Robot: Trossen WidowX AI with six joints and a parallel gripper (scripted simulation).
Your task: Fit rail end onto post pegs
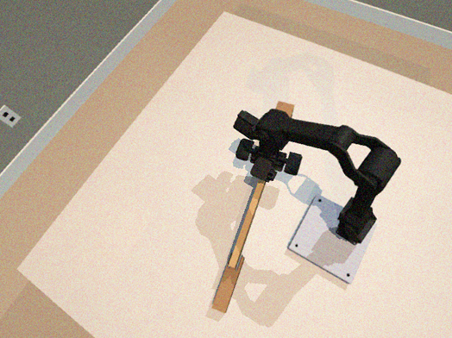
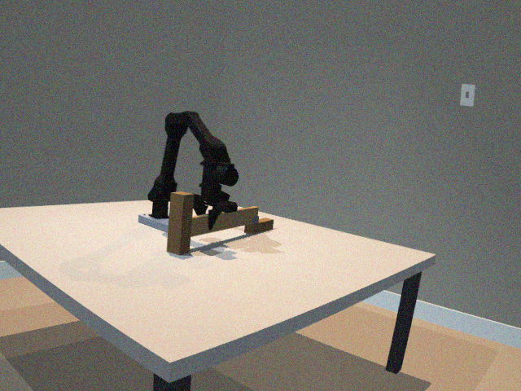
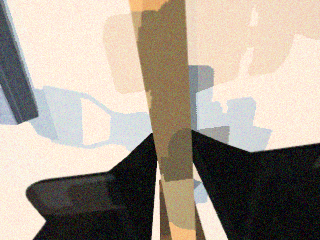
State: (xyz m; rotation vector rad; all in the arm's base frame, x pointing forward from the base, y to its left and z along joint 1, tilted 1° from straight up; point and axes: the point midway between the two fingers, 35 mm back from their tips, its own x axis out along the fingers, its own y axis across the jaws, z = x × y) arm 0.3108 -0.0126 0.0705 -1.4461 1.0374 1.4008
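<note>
The rail (image 1: 247, 221) (image 2: 242, 219) (image 3: 167, 75) stands on edge, clear of the table along its length, and looks about level. Its far end sits in the bracket on the low footboard block (image 1: 226, 292) (image 2: 264, 226). In the exterior view its near end meets the upright post (image 1: 285, 108) (image 2: 179, 222) with no gap showing, but the post partly covers the joint. The pegs and holes are hidden. My gripper (image 1: 264, 172) (image 2: 212, 221) (image 3: 169, 135) is slightly open, with its fingers astride the rail near the post, one close on either side.
The arm's pale base plate (image 1: 315, 236) (image 2: 153, 222) stands on the table (image 2: 260, 303) to one side of the rail. The arm arches over from it to the rail. The post rises above the rail's top, close to the gripper.
</note>
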